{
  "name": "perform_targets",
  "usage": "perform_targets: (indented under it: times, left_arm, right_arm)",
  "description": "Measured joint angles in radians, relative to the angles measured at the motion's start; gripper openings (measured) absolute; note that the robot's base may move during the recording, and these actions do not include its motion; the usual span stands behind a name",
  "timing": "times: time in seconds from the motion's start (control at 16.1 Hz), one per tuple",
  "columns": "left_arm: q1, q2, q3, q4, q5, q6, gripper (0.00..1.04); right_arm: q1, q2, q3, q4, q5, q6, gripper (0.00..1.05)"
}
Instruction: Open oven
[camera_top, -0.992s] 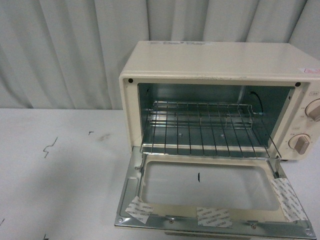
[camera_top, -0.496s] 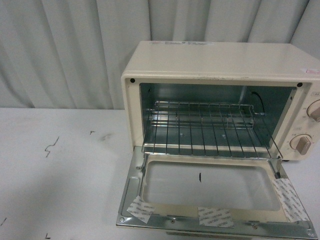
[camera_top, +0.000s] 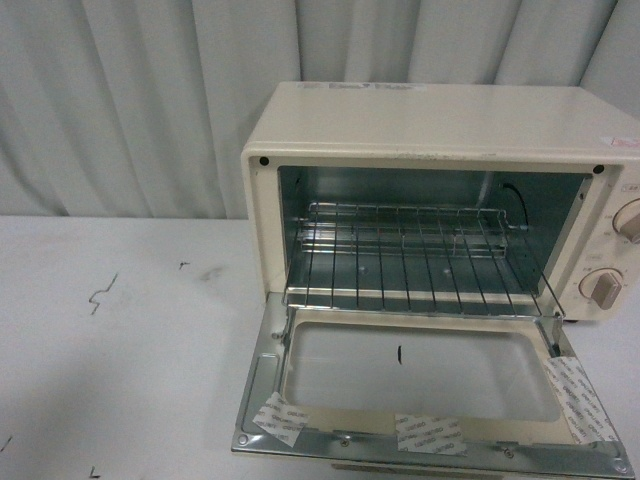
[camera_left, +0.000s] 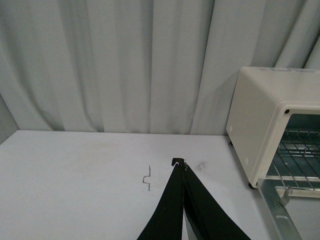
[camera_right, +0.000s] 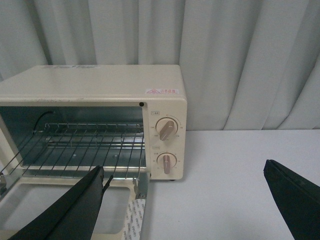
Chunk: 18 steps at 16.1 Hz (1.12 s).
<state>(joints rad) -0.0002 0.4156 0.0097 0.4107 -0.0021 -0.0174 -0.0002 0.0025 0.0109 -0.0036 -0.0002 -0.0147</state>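
Observation:
The cream-white oven (camera_top: 420, 130) stands on the white table with its glass door (camera_top: 420, 375) folded down flat toward me. The wire rack (camera_top: 410, 255) shows inside. Two round knobs (camera_top: 605, 285) sit on its right side. The bar handle is hidden under the door's front edge. Neither gripper shows in the front view. My left gripper (camera_left: 179, 165) is shut and empty, over the table left of the oven (camera_left: 265, 120). My right gripper (camera_right: 185, 175) is wide open and empty, in front of the oven's knob side (camera_right: 167, 145), one finger (camera_right: 75, 205) over the open door.
A grey-white curtain (camera_top: 150, 100) hangs behind the table. The white tabletop (camera_top: 120, 350) has small dark scuff marks left of the oven. A bare stretch of table (camera_right: 225, 175) lies right of the oven.

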Motion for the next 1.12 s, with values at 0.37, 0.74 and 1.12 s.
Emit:
perform_targets:
  times: [0.37,0.74,1.12]
  left_arm:
    - [0.000,-0.191,0.000,-0.185,0.000,0.000,0.02]
    - [0.000,-0.229,0.000,-0.225,0.000,0.000,0.02]
    - [0.000,-0.410,0.000,-0.418,0.003,0.000,0.02]
  right_arm:
    - [0.000,0.000,0.000,0.000,0.000,0.000,0.98]
    - [0.000,0.000,0.000,0.000,0.000,0.000,0.98]
    - [0.000,0.000,0.000,0.000,0.000,0.000,0.98]
